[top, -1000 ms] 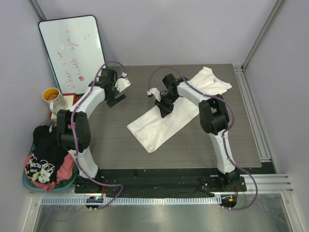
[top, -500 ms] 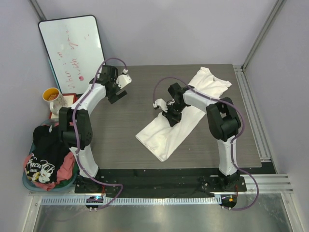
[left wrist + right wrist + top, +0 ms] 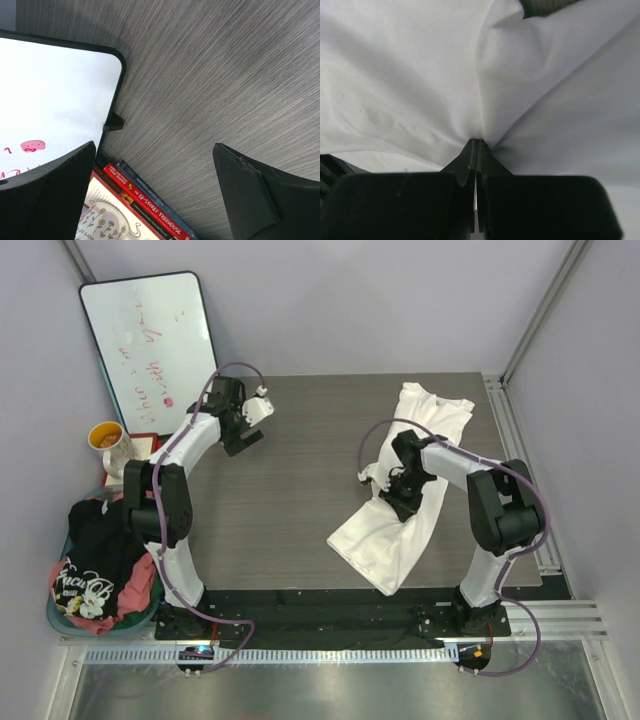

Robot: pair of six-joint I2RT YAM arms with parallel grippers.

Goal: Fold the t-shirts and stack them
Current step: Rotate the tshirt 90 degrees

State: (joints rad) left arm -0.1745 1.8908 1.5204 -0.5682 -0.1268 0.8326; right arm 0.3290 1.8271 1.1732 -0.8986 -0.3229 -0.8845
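Top view: white t-shirt [image 3: 405, 515] lies right of centre on the dark wood-grain table [image 3: 290, 510]. It runs as a long strip from the upper right down to the lower middle. Its lower end reaches about the table's near edge; its upper end sits near the right-hand rail. The cloth is plain white and wrinkled, bunched where it is pinched; no graphic is visible.

Right gripper [image 3: 398, 490] is clenched on the white t-shirt at mid-strip. In the right wrist view the fingers [image 3: 470, 155] are pressed together with a fold of cloth between them, and creases fan out from the pinch.

Left gripper [image 3: 245, 430] is in the upper left of the table, spread wide and grasping nothing, well apart from the shirt. In the left wrist view, bare tabletop shows between its fingers [image 3: 50, 195].

Open room: bare tabletop fills the centre and left, between the two grippers.

Left edge: whiteboard [image 3: 150, 340] carries red handwriting, not legible. A mug [image 3: 113, 445] stands just beside it. A red book spine [image 3: 145, 200] reads "THE 13-STOREY TREEHOUSE".

Lower left: a teal-rimmed basket [image 3: 55, 618] holds the black t-shirt [image 3: 95, 540], with pale lettering too small to read, and the pink-red t-shirt [image 3: 142, 585].
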